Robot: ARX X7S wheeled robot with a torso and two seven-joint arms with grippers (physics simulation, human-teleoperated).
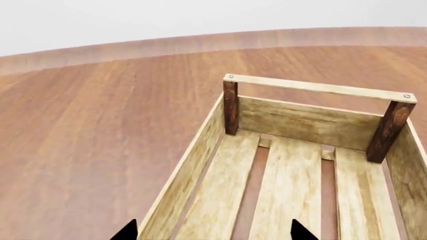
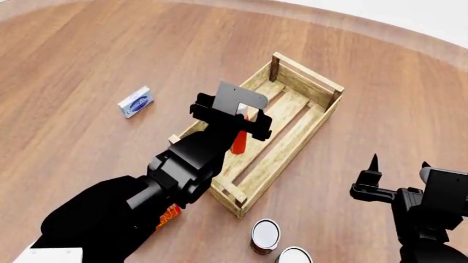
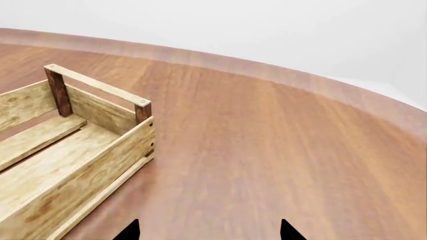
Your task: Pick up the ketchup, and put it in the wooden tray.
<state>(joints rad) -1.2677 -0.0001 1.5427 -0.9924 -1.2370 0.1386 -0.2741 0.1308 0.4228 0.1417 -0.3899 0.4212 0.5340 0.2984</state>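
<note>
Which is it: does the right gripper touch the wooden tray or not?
Apart. The head view shows bare table between the right gripper and the tray.

Orange-red ketchup (image 2: 238, 141), pale slatted wooden tray (image 2: 281, 150), blue-white box (image 2: 135, 102).

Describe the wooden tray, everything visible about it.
The wooden tray is a pale rectangular crate of rough planks with low sides, a slatted bottom showing gaps, and darker brown corner posts joined by a top rail at the far end. It rests flat on the wooden table, lying diagonally in the head view. The left gripper hangs over it with the ketchup showing beneath. Two cans stand near its closest corner.
</note>
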